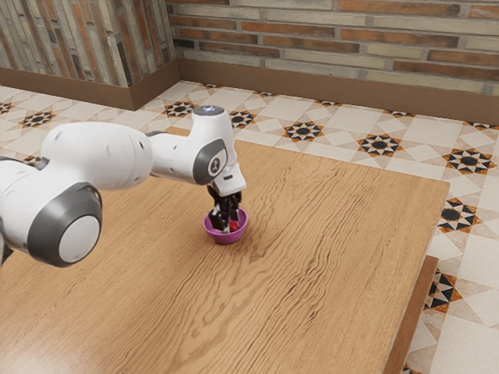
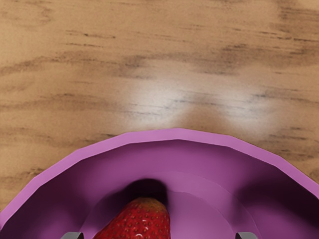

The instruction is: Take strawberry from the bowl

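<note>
My gripper [image 1: 224, 222] reaches down into the purple bowl [image 1: 226, 238] on the table, its fingers open. A red strawberry [image 1: 234, 226] lies in the bowl right by the fingers. In the wrist view, the tips of the gripper [image 2: 159, 235] stand wide apart at the lower edge, with the strawberry [image 2: 138, 221] between them, closer to one tip and with a gap to the other. Part of the strawberry is cut off there, as is part of the bowl [image 2: 179, 134].
The wooden table [image 1: 327, 234] extends around the bowl, its far edge and corner toward the exterior view's right. Beyond it are a patterned tile floor [image 1: 421, 167] and a brick wall [image 1: 335, 39].
</note>
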Motion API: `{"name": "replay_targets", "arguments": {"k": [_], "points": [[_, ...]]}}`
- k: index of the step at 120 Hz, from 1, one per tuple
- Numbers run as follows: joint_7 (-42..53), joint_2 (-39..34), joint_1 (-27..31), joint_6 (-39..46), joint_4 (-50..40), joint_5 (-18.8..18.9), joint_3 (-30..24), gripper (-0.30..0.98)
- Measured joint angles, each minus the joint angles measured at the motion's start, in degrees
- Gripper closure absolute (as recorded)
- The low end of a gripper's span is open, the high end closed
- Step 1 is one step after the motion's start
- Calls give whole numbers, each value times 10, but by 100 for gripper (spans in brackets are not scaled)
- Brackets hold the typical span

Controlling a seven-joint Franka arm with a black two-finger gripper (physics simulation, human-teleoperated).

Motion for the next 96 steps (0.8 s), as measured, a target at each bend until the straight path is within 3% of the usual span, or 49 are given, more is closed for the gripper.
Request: {"name": "replay_targets", "arguments": {"k": [79, 96], "points": [[9, 10, 0, 9, 0, -6, 0, 49], [10, 10, 0, 12, -1, -6, 0, 40]]}}
